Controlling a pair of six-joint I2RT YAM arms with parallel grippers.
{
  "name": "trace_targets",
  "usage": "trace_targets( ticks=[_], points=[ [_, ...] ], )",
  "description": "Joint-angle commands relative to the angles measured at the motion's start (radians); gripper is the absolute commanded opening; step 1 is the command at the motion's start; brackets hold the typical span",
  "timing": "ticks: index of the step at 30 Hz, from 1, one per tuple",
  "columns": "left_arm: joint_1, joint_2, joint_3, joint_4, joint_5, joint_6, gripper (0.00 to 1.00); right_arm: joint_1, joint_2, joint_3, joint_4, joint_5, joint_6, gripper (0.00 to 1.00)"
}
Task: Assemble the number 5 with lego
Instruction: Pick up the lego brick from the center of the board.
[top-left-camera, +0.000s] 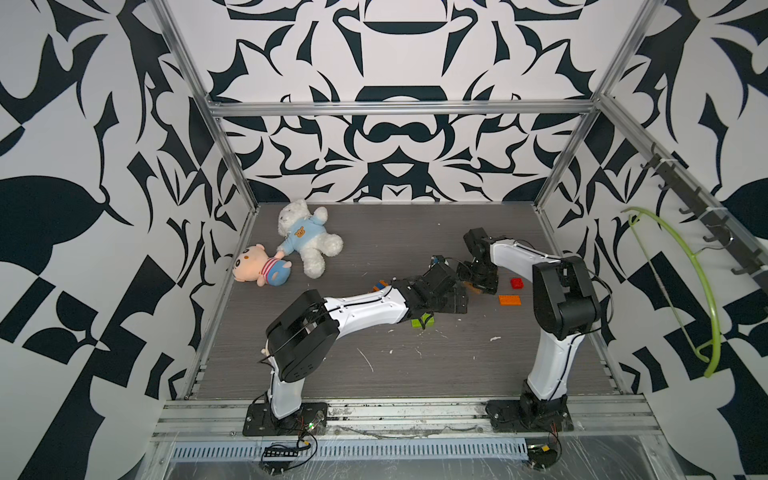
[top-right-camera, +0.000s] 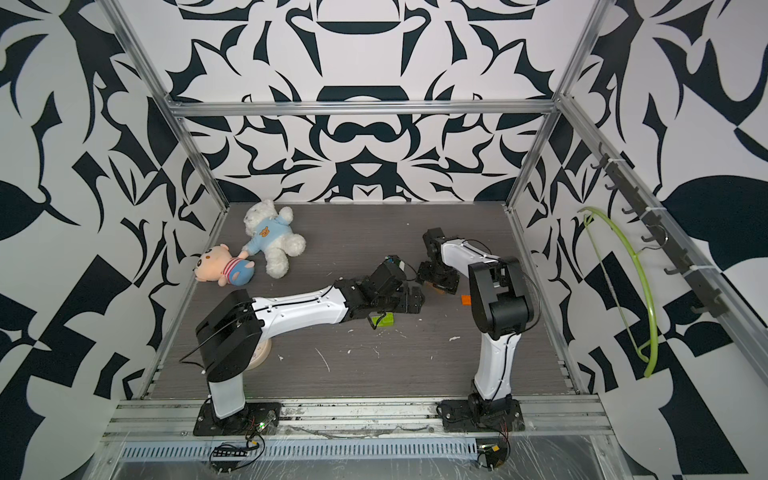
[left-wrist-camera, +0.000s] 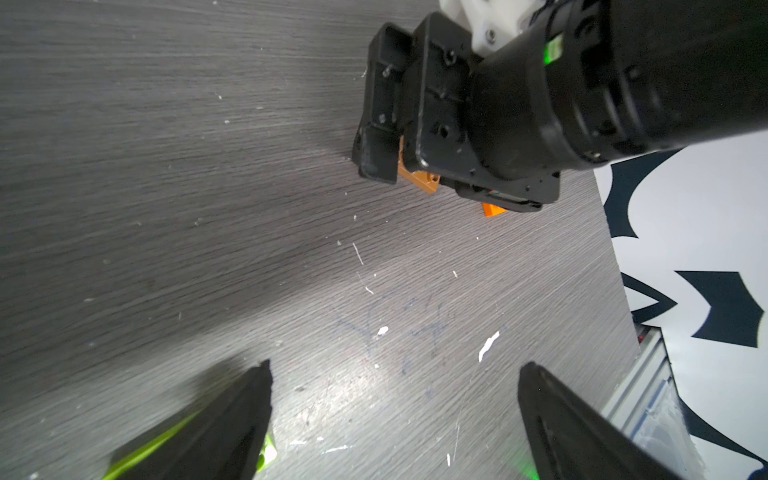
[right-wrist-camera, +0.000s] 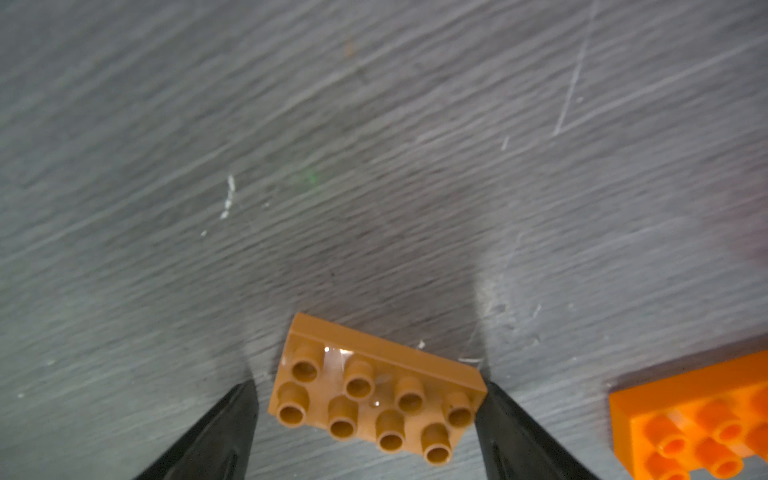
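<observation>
brown brick (right-wrist-camera: 376, 399), flat, between right fingers (right-wrist-camera: 220, 432)

Counting it up: two plush toys (top-left-camera: 309, 239), one red brick (top-left-camera: 517, 283), one lime brick (top-left-camera: 422, 321), one brown brick (right-wrist-camera: 376, 399), two orange bricks (top-left-camera: 509, 300) (second mostly hidden), one green hanger (top-left-camera: 711, 299).

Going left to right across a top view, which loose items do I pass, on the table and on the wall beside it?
Pink-faced plush doll → white teddy bear → lime green brick → red brick → green hanger on the wall hooks.
</observation>
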Motion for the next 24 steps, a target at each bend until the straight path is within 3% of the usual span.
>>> trace_targets(
  ticks=[1, 5, 10, 16, 24],
  points=[
    [0.006, -0.029, -0.024, 0.005, -0.005, -0.002, 0.99, -0.001, 0.036, 0.005, 0.048, 0.012, 0.055, 0.86],
    [0.004, -0.029, -0.024, 0.007, -0.007, -0.001, 0.99, -0.001, 0.034, -0.003, 0.055, 0.010, 0.058, 0.83],
    [0.005, -0.028, -0.021, 0.008, -0.007, 0.002, 0.99, -0.001, 0.024, -0.012, 0.061, 0.002, 0.049, 0.71],
    [0.005, -0.033, -0.016, 0.007, -0.007, 0.007, 0.99, -0.001, -0.010, -0.031, 0.058, -0.007, 0.013, 0.63],
    [0.005, -0.065, -0.041, 0.008, -0.030, 0.006, 0.99, 0.040, -0.074, -0.106, 0.032, -0.056, -0.127, 0.61]
  ],
)
